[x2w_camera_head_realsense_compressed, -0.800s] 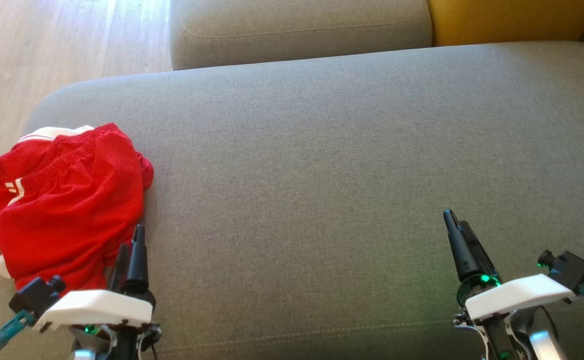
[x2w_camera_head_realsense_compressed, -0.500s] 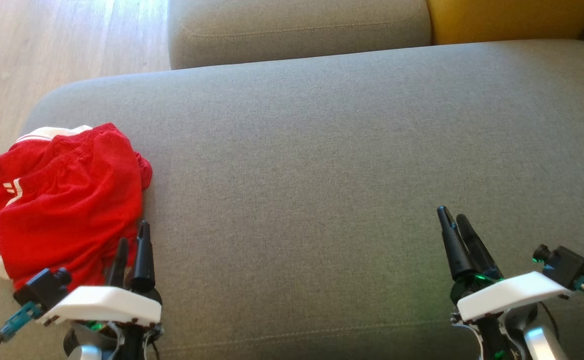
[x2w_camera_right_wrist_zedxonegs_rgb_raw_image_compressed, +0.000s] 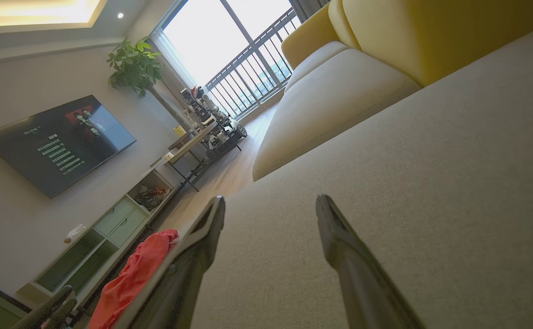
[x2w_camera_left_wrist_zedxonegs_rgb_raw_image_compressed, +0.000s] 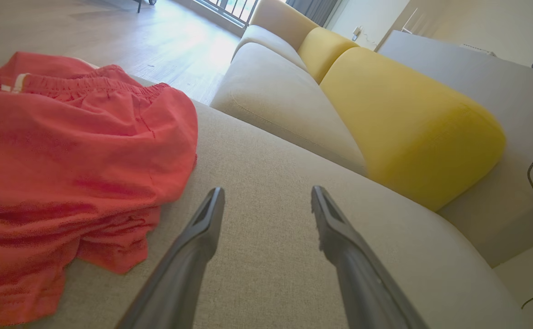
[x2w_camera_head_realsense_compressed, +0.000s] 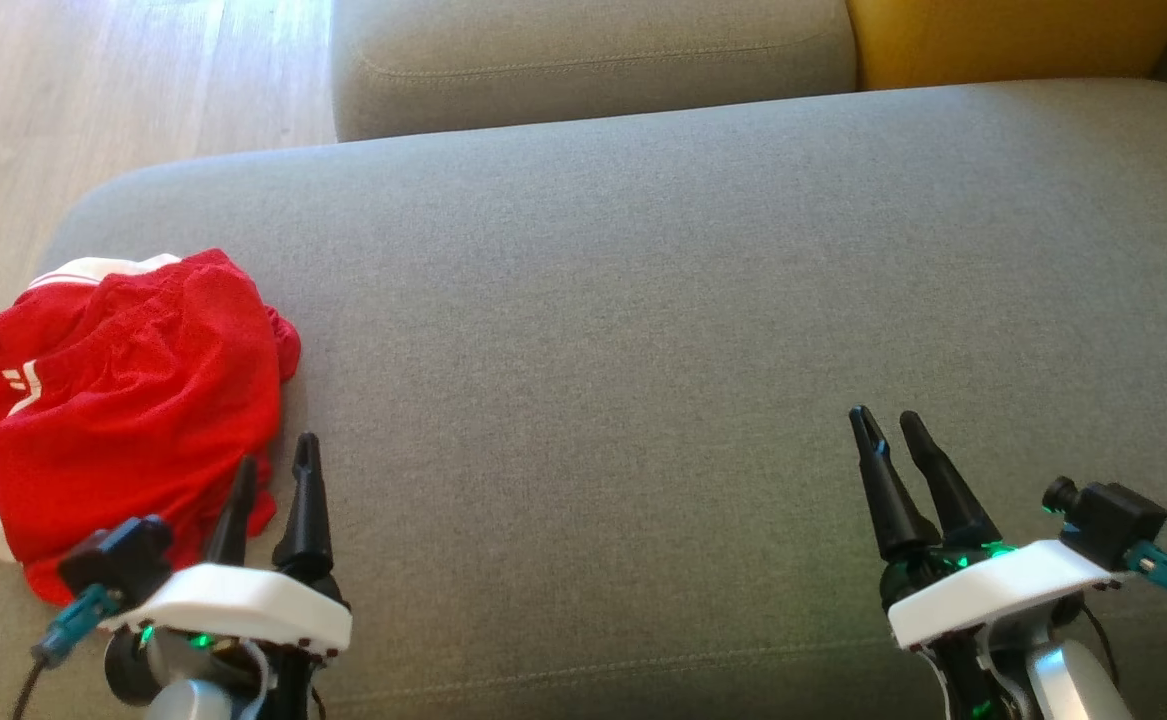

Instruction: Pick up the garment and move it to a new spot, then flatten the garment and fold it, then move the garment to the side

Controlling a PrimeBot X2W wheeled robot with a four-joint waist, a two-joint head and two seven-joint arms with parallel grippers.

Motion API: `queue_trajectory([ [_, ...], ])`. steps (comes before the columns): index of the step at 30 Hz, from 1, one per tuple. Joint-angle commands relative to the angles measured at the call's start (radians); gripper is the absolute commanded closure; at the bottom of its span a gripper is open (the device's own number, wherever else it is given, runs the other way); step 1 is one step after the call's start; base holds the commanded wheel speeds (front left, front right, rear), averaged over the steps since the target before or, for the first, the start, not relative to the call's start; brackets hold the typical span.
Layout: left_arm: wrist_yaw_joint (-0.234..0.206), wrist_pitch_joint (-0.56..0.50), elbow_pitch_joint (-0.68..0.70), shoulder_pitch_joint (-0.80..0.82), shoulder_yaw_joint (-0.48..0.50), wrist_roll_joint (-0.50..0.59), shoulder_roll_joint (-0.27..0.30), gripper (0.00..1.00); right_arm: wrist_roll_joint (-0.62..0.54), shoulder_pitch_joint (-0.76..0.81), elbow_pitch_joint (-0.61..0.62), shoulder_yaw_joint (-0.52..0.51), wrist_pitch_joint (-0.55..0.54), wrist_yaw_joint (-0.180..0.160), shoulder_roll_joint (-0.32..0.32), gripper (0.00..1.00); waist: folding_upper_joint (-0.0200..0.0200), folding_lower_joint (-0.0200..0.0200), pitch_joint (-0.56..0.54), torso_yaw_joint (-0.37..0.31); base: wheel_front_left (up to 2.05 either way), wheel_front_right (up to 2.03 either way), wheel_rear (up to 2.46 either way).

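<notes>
The left gripper stands with its fingers spread and nothing between them. In the left wrist view both fingers lie over bare fabric, and the garment is just to their left. In the head view the outer finger overlaps the cloth's near edge; I cannot tell whether it touches. The right gripper is likewise spread and empty, low over the seat and well apart from the cloth.

The garment is a pair of red shorts with white trim. It lies crumpled at the left end of the seat, and its far left part spills over the seat's edge toward the floor. The rest of the seat lies bare, with a yellow cushion behind it.

By my reading this is the first step, the pickup, and no grasp is yet made. The next move calls for the left gripper to shift to its left over the heap, come down on a raised fold and close there. A deep bite through several layers would carry the whole heap to the bare middle of the seat. A shallow pinch may lift one layer and let the rest trail.
</notes>
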State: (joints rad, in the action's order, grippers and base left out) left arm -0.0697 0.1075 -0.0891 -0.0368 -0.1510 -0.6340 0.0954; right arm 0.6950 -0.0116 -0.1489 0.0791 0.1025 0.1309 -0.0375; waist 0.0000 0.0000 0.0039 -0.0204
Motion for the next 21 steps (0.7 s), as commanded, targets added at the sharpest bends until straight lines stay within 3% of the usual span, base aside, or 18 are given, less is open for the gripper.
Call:
queue_trajectory([
  [1,-0.011,0.017,0.052,0.032,0.001,0.053,0.025,0.0,-0.045,-0.059,0.048,0.023,0.021,0.0,-0.009,0.0,0.0,0.0,0.002,-0.001,0.0,0.0,0.0],
  [21,-0.112,0.076,0.113,0.04,-0.097,0.286,0.079,0.0,-0.295,-0.073,0.085,0.023,0.08,0.0,-0.01,0.0,0.0,0.0,0.01,-0.002,0.0,0.0,0.0],
])
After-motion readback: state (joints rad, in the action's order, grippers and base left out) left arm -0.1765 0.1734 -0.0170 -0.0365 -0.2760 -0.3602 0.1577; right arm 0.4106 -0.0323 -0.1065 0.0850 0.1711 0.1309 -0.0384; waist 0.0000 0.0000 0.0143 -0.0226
